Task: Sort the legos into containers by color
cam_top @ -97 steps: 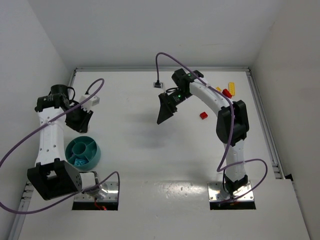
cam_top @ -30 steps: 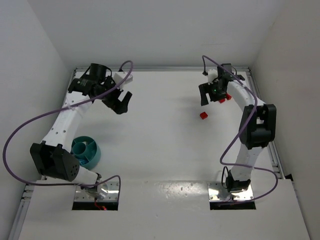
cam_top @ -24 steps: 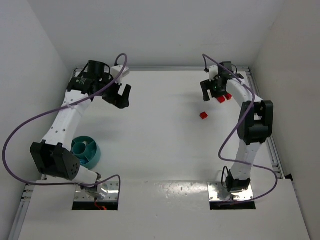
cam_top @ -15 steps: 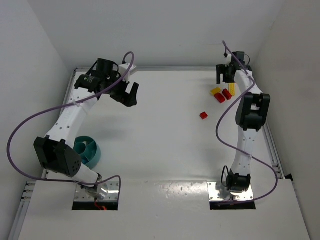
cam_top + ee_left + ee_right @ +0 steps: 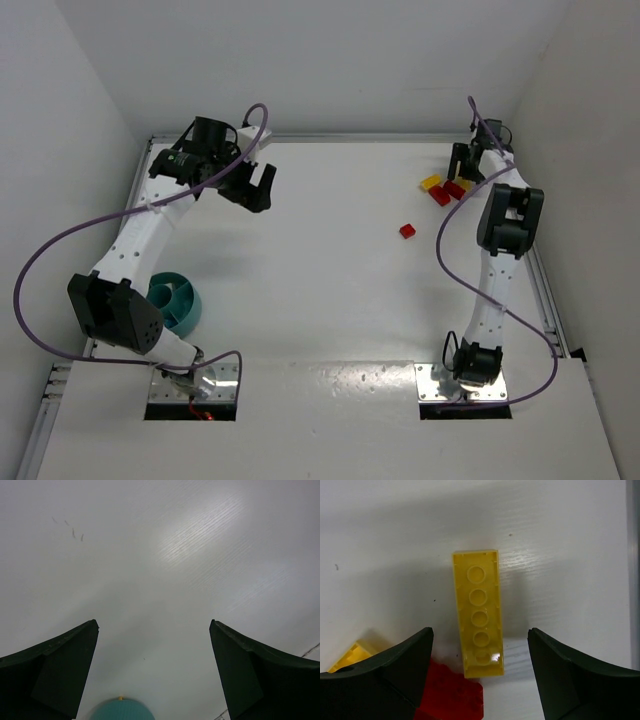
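In the right wrist view a long yellow lego (image 5: 477,630) with five studs lies flat on the table. My right gripper (image 5: 480,631) hangs open above it, one finger on each side and neither touching it. A red lego (image 5: 454,695) lies at its near end, and a corner of another yellow lego (image 5: 351,656) shows at the left. From above, my right gripper (image 5: 466,166) is at the far right, over a cluster of yellow (image 5: 431,182) and red legos (image 5: 441,197). One red lego (image 5: 407,231) lies apart. My left gripper (image 5: 256,186) is open and empty, far from the teal bowl (image 5: 180,306).
The teal bowl's rim (image 5: 120,711) shows at the bottom of the left wrist view, between the open fingers (image 5: 60,665). A metal rail (image 5: 530,235) runs along the table's right edge, close to the right arm. White walls enclose the table on three sides.
My right arm has swung out to the far right corner and now hovers over the yellow lego. My left arm has moved away from the bowl toward the back and right.
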Robot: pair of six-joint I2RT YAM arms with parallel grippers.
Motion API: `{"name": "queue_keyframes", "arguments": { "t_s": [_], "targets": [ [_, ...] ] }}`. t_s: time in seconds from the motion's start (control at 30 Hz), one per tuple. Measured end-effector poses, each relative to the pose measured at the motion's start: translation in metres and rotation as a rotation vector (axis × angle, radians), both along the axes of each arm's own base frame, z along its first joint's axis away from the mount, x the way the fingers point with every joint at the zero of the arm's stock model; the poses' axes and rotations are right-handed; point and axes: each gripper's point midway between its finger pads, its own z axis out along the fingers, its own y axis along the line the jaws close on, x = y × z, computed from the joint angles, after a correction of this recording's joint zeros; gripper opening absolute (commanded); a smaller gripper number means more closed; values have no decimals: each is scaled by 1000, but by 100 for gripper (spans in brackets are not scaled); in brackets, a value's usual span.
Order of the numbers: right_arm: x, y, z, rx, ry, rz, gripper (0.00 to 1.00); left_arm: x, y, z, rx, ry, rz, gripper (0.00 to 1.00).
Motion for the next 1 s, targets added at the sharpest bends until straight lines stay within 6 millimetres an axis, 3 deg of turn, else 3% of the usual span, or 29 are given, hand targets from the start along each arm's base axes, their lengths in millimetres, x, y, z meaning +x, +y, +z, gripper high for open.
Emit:
{"name": "queue_keyframes", "arguments": {
  "t_s": [0.07,0.23,0.43,0.5,0.6,0.67,0.73,0.83,0.9,1.0],
  "targets": [
    [1,-1,-11,14,6,-12,73,0,1,0,4,-1,4,100],
    [6,-6,-10,9,-13,-20,59,2,4,-1,16,-5,15,100],
    [5,-8,-12,40,-20,-5,38,2,5,-1,22,-7,23,100],
    [5,-9,-13,50,-27,11,24,3,7,-1,28,-6,38,100],
    [-2,-5,-12,78,-22,58,12,5,12,-4,37,-3,73,100],
    [-10,1,-11,109,-12,95,10,5,15,-5,27,6,82,100],
    [-20,12,-9,138,-7,144,8,6,18,-5,-5,15,88,100],
    [-43,42,3,191,8,246,7,4,31,-5,-59,23,112,100],
    [-44,68,26,221,-26,337,7,1,40,-4,-90,28,135,100],
    [-42,121,78,256,-123,516,6,1,48,6,-140,17,150,100]
  ]
}}
